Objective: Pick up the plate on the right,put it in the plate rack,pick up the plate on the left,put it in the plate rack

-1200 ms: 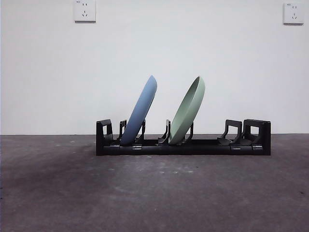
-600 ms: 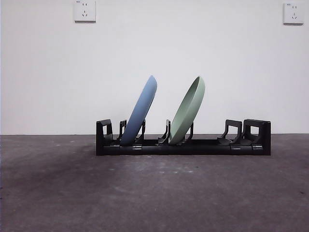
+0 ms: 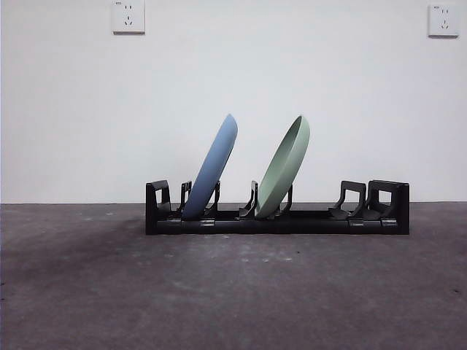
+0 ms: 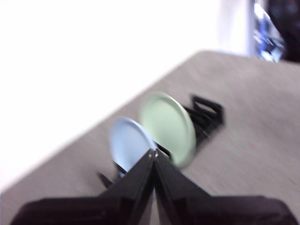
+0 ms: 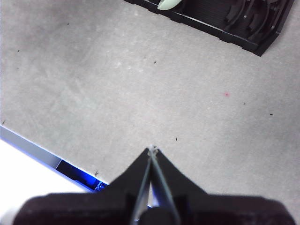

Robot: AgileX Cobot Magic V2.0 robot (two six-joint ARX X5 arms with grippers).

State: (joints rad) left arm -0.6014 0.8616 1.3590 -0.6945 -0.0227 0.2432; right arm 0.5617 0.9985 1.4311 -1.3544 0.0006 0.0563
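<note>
The long black plate rack (image 3: 277,219) stands on the grey table with two plates leaning in its prongs. A blue plate (image 3: 211,166) sits in a left slot and a green plate (image 3: 284,166) in a middle slot, both tilted to the right. In the blurred left wrist view the blue plate (image 4: 127,143) and green plate (image 4: 168,126) show beyond my left gripper (image 4: 153,153), which is shut, holds nothing and is well back from the rack. My right gripper (image 5: 152,150) is shut over bare table, away from the rack (image 5: 225,23). Neither arm appears in the front view.
Two wall sockets (image 3: 128,16) (image 3: 443,20) sit high on the white wall behind. The rack's right-hand slots (image 3: 354,198) hold nothing. The table's near edge (image 5: 33,149) shows in the right wrist view.
</note>
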